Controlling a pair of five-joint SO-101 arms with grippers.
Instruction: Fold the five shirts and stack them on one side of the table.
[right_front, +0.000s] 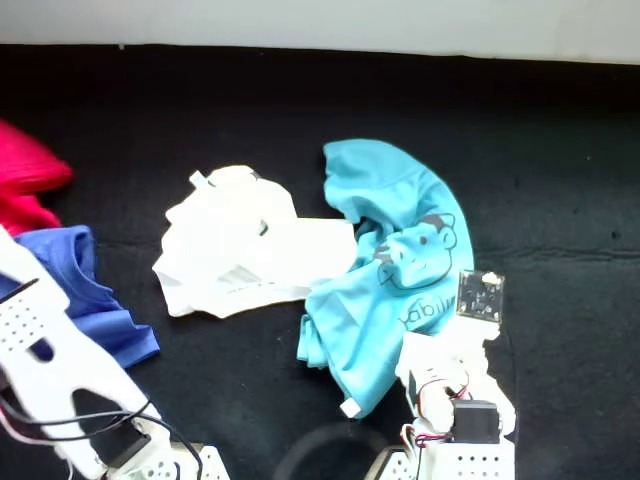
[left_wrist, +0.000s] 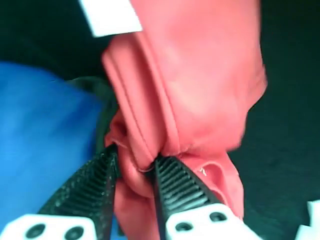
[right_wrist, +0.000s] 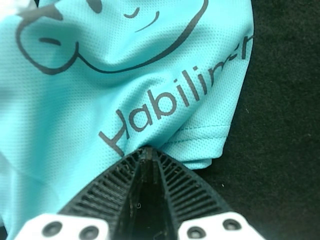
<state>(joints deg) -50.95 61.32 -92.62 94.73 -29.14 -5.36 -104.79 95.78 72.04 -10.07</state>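
Observation:
My left gripper (left_wrist: 135, 172) is shut on a bunched fold of the red shirt (left_wrist: 190, 85), which lies at the table's far left (right_front: 25, 185). The blue shirt (right_front: 90, 290) lies just in front of it, under the left arm (right_front: 45, 350), and beside the pinched red cloth (left_wrist: 45, 140). A crumpled white shirt (right_front: 240, 250) is at the centre. The turquoise shirt (right_front: 390, 265) with a cartoon print lies right of it. My right gripper (right_wrist: 146, 152) is shut, its tips empty against the turquoise shirt's (right_wrist: 125, 75) hem near the lettering.
The tabletop is black cloth (right_front: 560, 200), bare on the right side and along the back. The right arm's white body (right_front: 460, 390) stands at the front edge, over the turquoise shirt's near corner. A white tag (left_wrist: 110, 15) shows on the red shirt.

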